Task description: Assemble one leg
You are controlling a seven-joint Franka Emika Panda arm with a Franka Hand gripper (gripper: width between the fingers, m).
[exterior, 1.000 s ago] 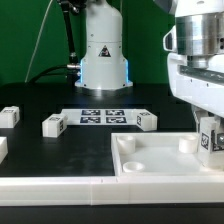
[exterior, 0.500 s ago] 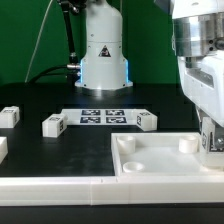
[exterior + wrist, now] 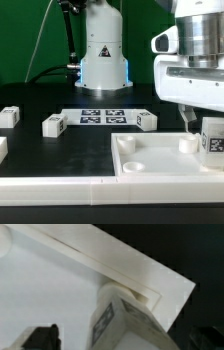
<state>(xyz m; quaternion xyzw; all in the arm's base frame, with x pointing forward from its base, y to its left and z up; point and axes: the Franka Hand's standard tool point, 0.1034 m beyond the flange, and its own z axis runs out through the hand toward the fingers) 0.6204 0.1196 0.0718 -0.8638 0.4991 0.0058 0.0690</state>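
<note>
**benchwatcher:** Where's the leg at right now?

**pandafan:** Nearest thing is a white rail (image 3: 60, 188) running along the near edge of the bench (image 3: 60, 150). Just behind it, on the right, sits the big white tray (image 3: 160, 157) with the round corner sockets. The leg (image 3: 213, 142) is over the tray's near right corner, upright with its tag facing the camera, just right of the far right socket (image 3: 186, 143).

**benchwatcher:** And the gripper?

**pandafan:** The gripper (image 3: 207, 131) comes down from above and has let go of the leg. The wrist view has the leg (image 3: 125, 319) between the dark fingers (image 3: 40, 336), right by the tray's (image 3: 50, 280) corner.

**benchwatcher:** Anything else out there?

**pandafan:** Further back on the black bench there's a left-hand leg (image 3: 7, 116), a middle leg (image 3: 53, 125) and a right-hand leg (image 3: 146, 121), all lying apart from each other. The marker board (image 3: 103, 116) is flat between the last two, slightly farther back. Farthest is the robot base (image 3: 103, 55).
</note>
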